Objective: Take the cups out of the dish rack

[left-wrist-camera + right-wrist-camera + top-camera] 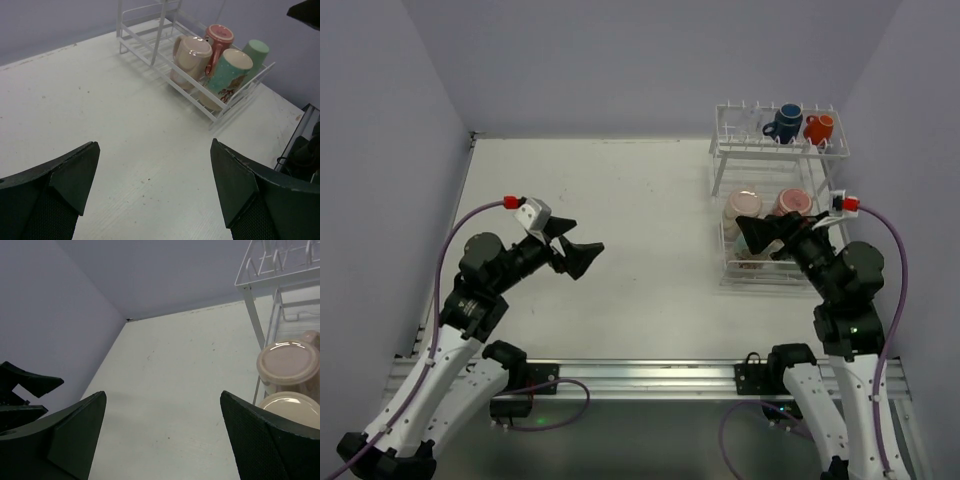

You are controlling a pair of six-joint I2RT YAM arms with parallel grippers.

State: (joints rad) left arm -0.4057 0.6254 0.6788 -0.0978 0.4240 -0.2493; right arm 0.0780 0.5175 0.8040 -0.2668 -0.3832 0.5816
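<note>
The dish rack (770, 148) stands at the far right of the white surface (620, 190), close to the right wall. On its upper shelf, among the prongs, a dark blue cup (785, 122) and an orange-red cup (819, 128) sit side by side. The lower tier holds the bigger cups, standing upside down and packed together. The left wrist view shows a pale pink cup (191, 62), a red-pink cup (218, 40), a green patterned cup (230, 75) and a plain light green cup (256, 52).

The right fingers (760, 232) are spread wide and hold nothing. From above, they and the arm behind them overlap the lower tier — the two green cups are largely covered there, and the pale pink and red-pink ones show best. The right wrist view catches two round cup bottoms and part of the rack, cut off at the frame's right edge.

The left fingers (582, 255) are spread wide too and hold nothing, above bare surface well apart from the rack.
</note>
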